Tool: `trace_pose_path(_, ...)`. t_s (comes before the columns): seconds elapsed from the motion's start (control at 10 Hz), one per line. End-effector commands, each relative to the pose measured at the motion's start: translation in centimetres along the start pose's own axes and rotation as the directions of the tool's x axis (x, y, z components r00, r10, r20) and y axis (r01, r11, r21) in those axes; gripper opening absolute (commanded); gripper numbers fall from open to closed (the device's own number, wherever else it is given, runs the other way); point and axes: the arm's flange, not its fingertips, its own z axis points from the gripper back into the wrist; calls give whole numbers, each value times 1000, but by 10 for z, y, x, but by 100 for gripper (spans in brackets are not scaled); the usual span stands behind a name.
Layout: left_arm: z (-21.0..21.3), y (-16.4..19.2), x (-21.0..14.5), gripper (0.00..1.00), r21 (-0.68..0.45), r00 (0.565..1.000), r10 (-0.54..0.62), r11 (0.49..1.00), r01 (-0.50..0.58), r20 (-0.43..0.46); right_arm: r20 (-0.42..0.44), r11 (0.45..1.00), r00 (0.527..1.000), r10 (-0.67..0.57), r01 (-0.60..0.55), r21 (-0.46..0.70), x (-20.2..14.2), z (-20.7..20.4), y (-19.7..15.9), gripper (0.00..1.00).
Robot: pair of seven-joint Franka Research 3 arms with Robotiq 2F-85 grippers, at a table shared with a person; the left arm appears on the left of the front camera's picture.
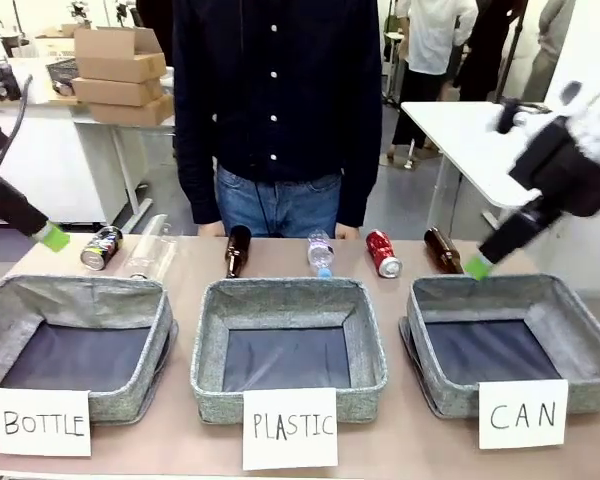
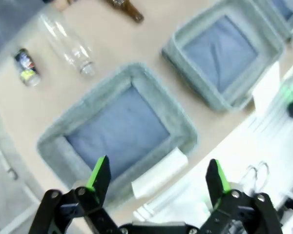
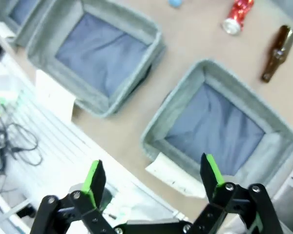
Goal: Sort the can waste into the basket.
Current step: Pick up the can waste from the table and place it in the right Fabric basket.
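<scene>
Red can (image 1: 383, 253) sits on the counter (image 1: 390, 440) mid-frame, just left of the right gripper (image 3: 151, 168), spread wide and angled down above the basket (image 1: 500, 285)'s far rim. Black can (image 1: 101, 248)'s at far left by the spread left gripper (image 2: 158, 168).

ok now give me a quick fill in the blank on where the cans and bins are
1. The basket on the robot's right is labelled ____.
2. The red can lies between a clear plastic bottle and a ____ glass bottle.
3. The black can lies behind the bin labelled ____.
4. The left gripper and right gripper are both ____, holding nothing.

Missing words: CAN; brown; BOTTLE; open
</scene>
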Motion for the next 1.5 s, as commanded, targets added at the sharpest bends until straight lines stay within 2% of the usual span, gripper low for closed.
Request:
trace_pose_path(0.0,8,-14,16,100,56,997,-19,998,16,69,-5,1000,1000,1,-1,-18,10,-14,-10,100)
trace_pose_path(0.1,8,-14,16,100,56,997,-19,998,16,69,0,1000,1000,0,0,0,0,0,0,100)
trace_pose_path(0.2,-3,4,0,100,-3,1000,4,1000,-4,-8,24,955,993,-116,105,277,6,-17,-20,100)
trace_pose_path(0.3,14,27,5,100,-359,991,94,932,-52,100,95,820,935,-343,248,516,-11,-13,-50,100)
trace_pose_path(0.4,23,52,-3,100,-564,973,181,823,-70,142,59,631,843,-535,352,692,-33,-4,-73,100)
trace_pose_path(0.5,22,76,-18,100,-690,947,289,715,-117,139,27,405,736,-676,341,848,-60,3,-98,100)
trace_pose_path(0.6,14,93,-33,100,-763,912,389,626,-159,129,31,299,636,-771,317,900,-87,4,-118,100)
trace_pose_path(0.7,3,106,-47,100,-815,866,487,546,-197,117,46,269,574,-818,310,912,-105,6,-129,100)
trace_pose_path(0.8,-7,115,-51,100,-836,831,549,494,-240,86,44,251,527,-849,327,911,-117,8,-136,100)
trace_pose_path(1.0,-9,118,-40,100,-832,820,567,491,-258,79,23,241,462,-887,419,875,-123,9,-142,100)
trace_pose_path(1.1,-6,117,-32,100,-754,804,589,564,-336,82,-23,263,447,-894,566,781,-116,11,-142,100)
trace_pose_path(1.2,-16,126,-63,100,-845,829,552,483,-227,92,36,314,578,-815,389,866,-124,36,-183,100)
trace_pose_path(1.4,-16,126,-63,100,-845,829,552,483,-227,92,36,314,578,-815,389,866,-124,36,-183,100)
